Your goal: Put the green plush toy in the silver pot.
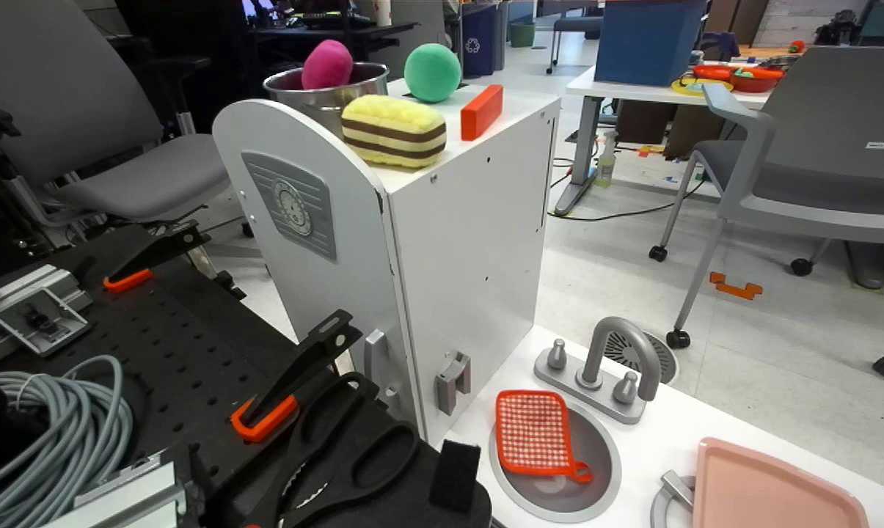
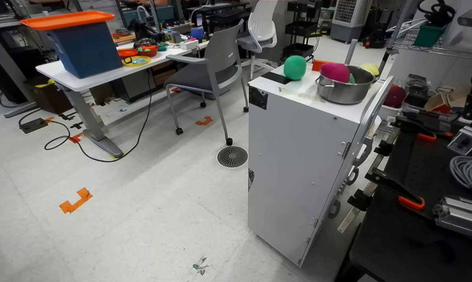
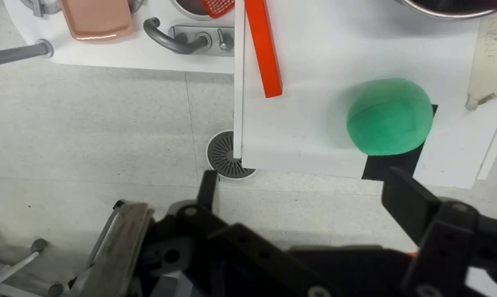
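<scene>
Black fingers [image 3: 409, 198] were spread wide in the wrist view's lower half. Round green plush ball [image 3: 390, 117] sat right of centre there, on the white desk [image 3: 306, 53], partly over a flat black patch [image 3: 378, 167], apart from the fingers. In an exterior view, round silver metal pot [image 1: 328, 103] stood upper left of centre, roundish magenta plush ball [image 1: 327, 64] inside; green plush ball was outside, to its right.

In the wrist view, pale floor [image 3: 108, 123] and a round grille [image 3: 222, 153] lie well below the pincer [image 3: 302, 189], with castored chair legs [image 3: 16, 267] to its left.
</scene>
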Robot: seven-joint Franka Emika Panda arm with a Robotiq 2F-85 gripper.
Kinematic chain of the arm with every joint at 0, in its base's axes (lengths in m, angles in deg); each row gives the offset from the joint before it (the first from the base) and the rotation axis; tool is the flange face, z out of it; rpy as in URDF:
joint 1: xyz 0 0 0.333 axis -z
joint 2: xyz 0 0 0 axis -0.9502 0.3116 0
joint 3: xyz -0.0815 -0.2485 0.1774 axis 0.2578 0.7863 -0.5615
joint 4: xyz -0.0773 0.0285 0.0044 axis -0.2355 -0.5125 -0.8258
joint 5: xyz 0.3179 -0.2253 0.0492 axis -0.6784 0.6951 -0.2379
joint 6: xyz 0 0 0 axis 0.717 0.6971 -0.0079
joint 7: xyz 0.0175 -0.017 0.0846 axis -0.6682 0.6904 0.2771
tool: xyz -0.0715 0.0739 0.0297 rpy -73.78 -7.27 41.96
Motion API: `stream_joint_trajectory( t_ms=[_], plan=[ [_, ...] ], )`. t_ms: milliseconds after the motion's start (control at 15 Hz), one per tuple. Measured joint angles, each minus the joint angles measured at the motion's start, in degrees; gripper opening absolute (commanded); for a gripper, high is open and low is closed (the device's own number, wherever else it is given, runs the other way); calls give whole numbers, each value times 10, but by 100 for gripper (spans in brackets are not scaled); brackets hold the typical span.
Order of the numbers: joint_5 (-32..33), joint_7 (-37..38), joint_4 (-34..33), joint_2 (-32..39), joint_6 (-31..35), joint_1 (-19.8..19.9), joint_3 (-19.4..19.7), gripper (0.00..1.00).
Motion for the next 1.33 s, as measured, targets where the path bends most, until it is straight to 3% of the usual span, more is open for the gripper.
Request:
stream_joint_trajectory(
  t_ms=[1000,1333],
  plan=[
    [-2,26,12,32,0,-21,-11,100],
    [-60,19,11,51,0,-21,-16,100]
  ],
)
